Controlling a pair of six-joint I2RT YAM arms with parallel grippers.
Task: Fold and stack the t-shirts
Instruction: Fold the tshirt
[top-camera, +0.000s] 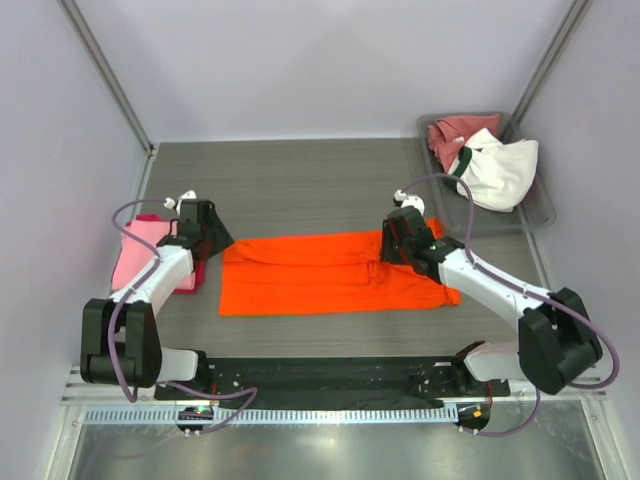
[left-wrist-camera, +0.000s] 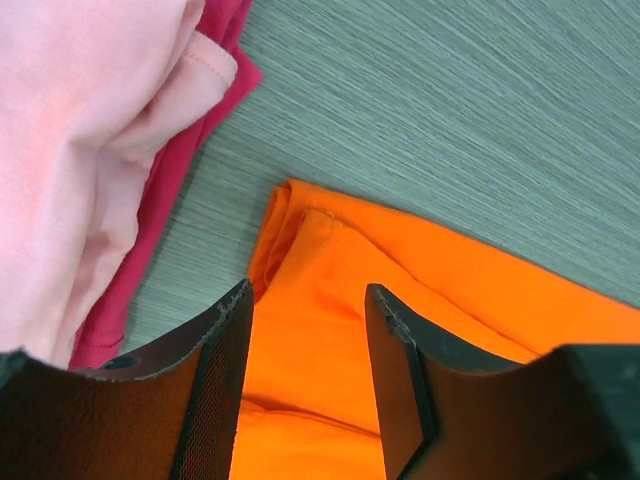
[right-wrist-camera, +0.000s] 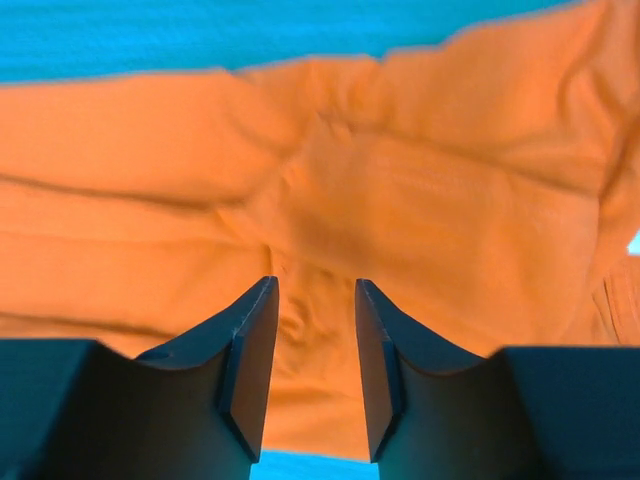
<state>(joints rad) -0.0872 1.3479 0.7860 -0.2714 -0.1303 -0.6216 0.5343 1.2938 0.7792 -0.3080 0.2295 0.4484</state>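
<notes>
A bright orange t-shirt (top-camera: 320, 273) lies folded into a long band across the middle of the table. My left gripper (top-camera: 212, 237) is open above its left end; the cloth shows between the fingers in the left wrist view (left-wrist-camera: 320, 330). My right gripper (top-camera: 392, 240) is open over the shirt's right part, with orange cloth (right-wrist-camera: 400, 200) below it. A light pink shirt (top-camera: 138, 250) lies folded on a magenta one (top-camera: 190, 275) at the left. A dusty rose-red shirt (top-camera: 452, 135) and a white shirt with a dark green collar (top-camera: 500, 172) lie in the bin.
A grey bin (top-camera: 540, 205) stands at the back right corner. The pink and magenta stack (left-wrist-camera: 90, 150) lies close to the left gripper. White walls enclose the table on three sides.
</notes>
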